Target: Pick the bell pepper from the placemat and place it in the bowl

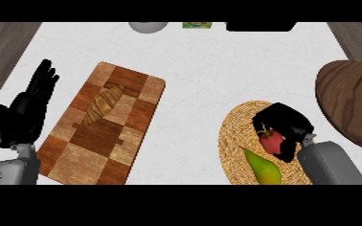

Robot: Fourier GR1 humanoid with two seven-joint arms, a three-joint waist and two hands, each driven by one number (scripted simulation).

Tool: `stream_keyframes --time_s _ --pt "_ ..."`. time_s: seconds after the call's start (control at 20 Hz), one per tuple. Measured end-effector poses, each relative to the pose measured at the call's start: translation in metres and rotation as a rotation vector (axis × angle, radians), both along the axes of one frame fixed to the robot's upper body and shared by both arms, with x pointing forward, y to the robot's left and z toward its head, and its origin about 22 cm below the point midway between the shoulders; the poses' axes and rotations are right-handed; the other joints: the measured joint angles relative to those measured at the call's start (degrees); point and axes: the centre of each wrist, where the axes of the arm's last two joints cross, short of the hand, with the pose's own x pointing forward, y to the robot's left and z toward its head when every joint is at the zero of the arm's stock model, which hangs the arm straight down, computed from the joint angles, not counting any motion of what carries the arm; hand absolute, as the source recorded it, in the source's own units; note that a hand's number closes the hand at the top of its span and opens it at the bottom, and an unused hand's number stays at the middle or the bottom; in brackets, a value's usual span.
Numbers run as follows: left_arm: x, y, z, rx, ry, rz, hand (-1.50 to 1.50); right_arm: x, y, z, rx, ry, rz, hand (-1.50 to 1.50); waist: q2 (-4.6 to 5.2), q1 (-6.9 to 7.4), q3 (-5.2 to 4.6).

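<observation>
My right hand [288, 120] is curling its fingers [286, 151] around the round red bell pepper [269, 141] on the woven straw placemat [232, 139]. If I am only pinching its side, it could be slipping out before reaching the brown wooden bowl [344, 96] beside my fingers.

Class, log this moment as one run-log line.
right hand: shut on bell pepper | bell pepper: at placemat | bowl: at right | left hand: open, resting left

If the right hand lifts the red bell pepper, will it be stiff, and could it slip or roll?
The bell pepper looks rounded, so it may roll once released in the bowl. Its smooth red skin could slip somewhat in the right hand curled round it. Likely stiff, not floppy.
</observation>
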Motion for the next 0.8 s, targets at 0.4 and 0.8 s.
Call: stream_keyframes --time_s 0.4,0.8 --pt "0.001 -0.007 0.004 0.002 -0.005 -0.005 0.00 0.020 -0.017 0.010 0.006 -0.105 -0.462 1.50 0.42 0.12 0.40" --pt "0.005 -0.011 0.005 0.007 -0.002 -0.016 0.00 0.067 -0.007 0.065 -0.093 -0.263 -1.120 1.50 0.43 0.83 0.41"
